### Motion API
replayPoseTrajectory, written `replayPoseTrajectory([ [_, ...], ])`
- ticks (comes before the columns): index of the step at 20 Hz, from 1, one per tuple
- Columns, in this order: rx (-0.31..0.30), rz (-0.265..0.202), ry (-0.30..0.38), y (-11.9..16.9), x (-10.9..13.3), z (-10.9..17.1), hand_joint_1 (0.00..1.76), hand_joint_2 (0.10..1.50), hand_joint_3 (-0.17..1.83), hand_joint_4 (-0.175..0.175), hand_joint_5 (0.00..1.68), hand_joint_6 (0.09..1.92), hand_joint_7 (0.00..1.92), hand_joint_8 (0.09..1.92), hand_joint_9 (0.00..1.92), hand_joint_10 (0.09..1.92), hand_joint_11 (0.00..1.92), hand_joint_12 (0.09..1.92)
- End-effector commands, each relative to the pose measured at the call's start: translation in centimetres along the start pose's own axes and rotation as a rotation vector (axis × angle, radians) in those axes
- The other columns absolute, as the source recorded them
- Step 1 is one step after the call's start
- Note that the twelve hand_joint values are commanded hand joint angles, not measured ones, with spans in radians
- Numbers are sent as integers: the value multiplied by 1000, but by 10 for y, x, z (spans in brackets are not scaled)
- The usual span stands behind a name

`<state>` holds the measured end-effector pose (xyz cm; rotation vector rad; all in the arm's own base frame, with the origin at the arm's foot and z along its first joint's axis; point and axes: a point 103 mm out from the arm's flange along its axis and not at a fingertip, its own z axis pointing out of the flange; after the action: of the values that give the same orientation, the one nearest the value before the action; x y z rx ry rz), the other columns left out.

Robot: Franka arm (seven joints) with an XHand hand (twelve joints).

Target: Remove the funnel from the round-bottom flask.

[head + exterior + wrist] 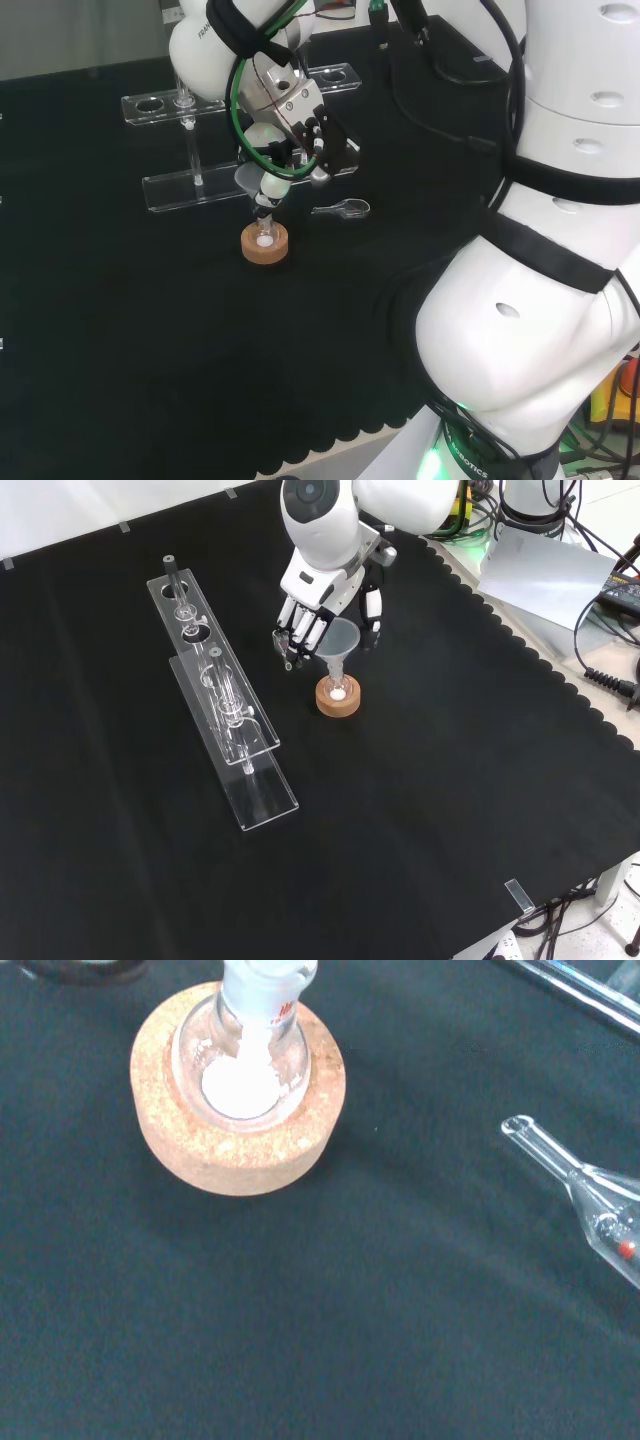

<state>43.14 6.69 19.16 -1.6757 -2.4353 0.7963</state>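
On the black cloth (450, 780), near the middle of the bench, a cork ring (338, 699) holds a small round-bottom flask (243, 1065) upright. The wrist view looks down into the flask and shows white powder lying in its bulb. A clear funnel (339, 643) stands in the flask's neck, its wide mouth up and its stem pointing down into the neck; it has not been lifted out.

The hand (318, 608) hangs just above and beside the funnel. In the front view its fingers (298, 630) point downward at the funnel's left, spread and nearly straight, while the thumb (372, 605) comes down at the funnel's right, so the funnel's cone sits between them. Whether any fingertip touches the funnel's rim cannot be told. The hand looks open and closes on nothing.

In the head view the hand (300, 130) sits over the cork ring (265, 243), with the funnel's pale cone (250, 180) showing at its lower left.

A small clear glass scoop (343, 209) lies on the cloth to the right of the cork ring in the head view, apart from it. One long clear two-tier rack with tubes stands to the left of the flask in the front view, well apart from it.
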Motion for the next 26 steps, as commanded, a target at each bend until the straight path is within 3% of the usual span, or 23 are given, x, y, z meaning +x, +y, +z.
replayPoseTrajectory([
  [1,-35,3,-13,-3,-1,-10,756,801,389,-60,495,87,473,682,918,537,517,1253],
  [10,-31,-2,-28,-10,-1,-28,789,807,404,-62,498,87,492,686,937,527,538,1234],
  [24,-51,52,-60,-45,-13,-62,799,795,428,-61,495,87,478,689,935,515,521,1233],
  [26,-65,74,-36,-51,-17,-65,799,793,431,-61,496,87,478,690,934,514,520,1234],
])
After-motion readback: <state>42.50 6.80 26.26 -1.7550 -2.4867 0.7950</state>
